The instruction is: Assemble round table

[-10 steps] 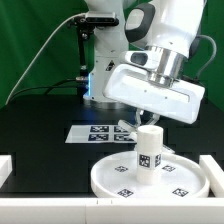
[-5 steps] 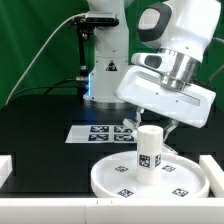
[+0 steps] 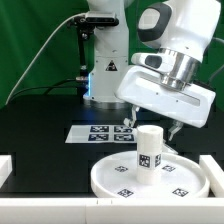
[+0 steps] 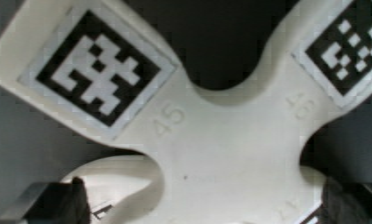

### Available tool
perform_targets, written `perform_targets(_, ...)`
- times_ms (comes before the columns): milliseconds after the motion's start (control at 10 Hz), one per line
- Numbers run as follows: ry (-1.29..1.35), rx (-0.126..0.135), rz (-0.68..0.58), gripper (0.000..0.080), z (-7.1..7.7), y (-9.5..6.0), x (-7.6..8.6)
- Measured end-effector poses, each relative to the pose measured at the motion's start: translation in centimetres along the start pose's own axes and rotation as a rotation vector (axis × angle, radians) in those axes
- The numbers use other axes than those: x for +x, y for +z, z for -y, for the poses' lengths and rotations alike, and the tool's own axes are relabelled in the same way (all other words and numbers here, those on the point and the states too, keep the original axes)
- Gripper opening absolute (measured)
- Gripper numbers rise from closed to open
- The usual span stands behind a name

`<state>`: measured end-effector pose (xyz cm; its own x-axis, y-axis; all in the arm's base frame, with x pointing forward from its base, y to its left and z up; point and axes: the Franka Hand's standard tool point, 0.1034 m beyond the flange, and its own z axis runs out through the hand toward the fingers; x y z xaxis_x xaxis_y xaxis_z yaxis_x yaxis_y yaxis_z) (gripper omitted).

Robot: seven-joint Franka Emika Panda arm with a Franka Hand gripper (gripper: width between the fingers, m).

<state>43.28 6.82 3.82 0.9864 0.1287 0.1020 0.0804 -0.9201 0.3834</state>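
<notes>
The large rimmed round disc [image 3: 103, 181] lies at the front of the black table, with the short cylindrical post [image 3: 149, 150] standing upright on it. Behind the post, the cross-shaped piece [image 3: 124, 125] lies on the table, mostly hidden by the post. My gripper [image 3: 150, 120] is low over it. In the wrist view the cross-shaped piece [image 4: 209, 130] fills the frame, two tagged arms spreading away. My gripper [image 4: 215, 205] is open, with a dark finger on each side of the piece's middle.
The marker board [image 3: 92, 131] lies flat behind the disc, towards the exterior view's left. White bars sit at the table's front left [image 3: 6, 170] and front right [image 3: 216, 166]. The arm's base [image 3: 100, 70] stands at the back.
My hand moved to the exterior view's right and a little lower between one second and half a second ago. Since then my gripper has opened.
</notes>
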Motion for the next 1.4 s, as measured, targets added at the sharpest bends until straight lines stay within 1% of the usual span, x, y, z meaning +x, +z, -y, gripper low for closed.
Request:
perform_targets(100, 0.027, -0.026, 0.033, 0.0646, 0.7, -0.1, -0.3)
perform_targets(200, 0.061, -0.06, 0.03, 0.0648, 1.6, 0.2, -0.6)
perform_targets(300, 0.044, -0.097, 0.027, 0.0648, 1.9, 0.8, -1.2)
perform_targets(700, 0.028, -0.096, 0.025, 0.0648, 1.6, 0.9, -1.1)
perform_targets(800, 0.018, -0.094, 0.026, 0.0648, 1.1, 1.1, -0.9)
perform_targets(900, 0.021, -0.095, 0.028, 0.0648, 1.0, 1.1, -1.0)
perform_targets(1200, 0.016, -0.096, 0.029, 0.0648, 1.1, 1.2, -1.1)
perform_targets(1300, 0.016, -0.096, 0.029, 0.0509, 1.1, 1.2, -1.1)
perform_targets(1400, 0.016, -0.095, 0.029, 0.0509, 1.1, 1.2, -1.1)
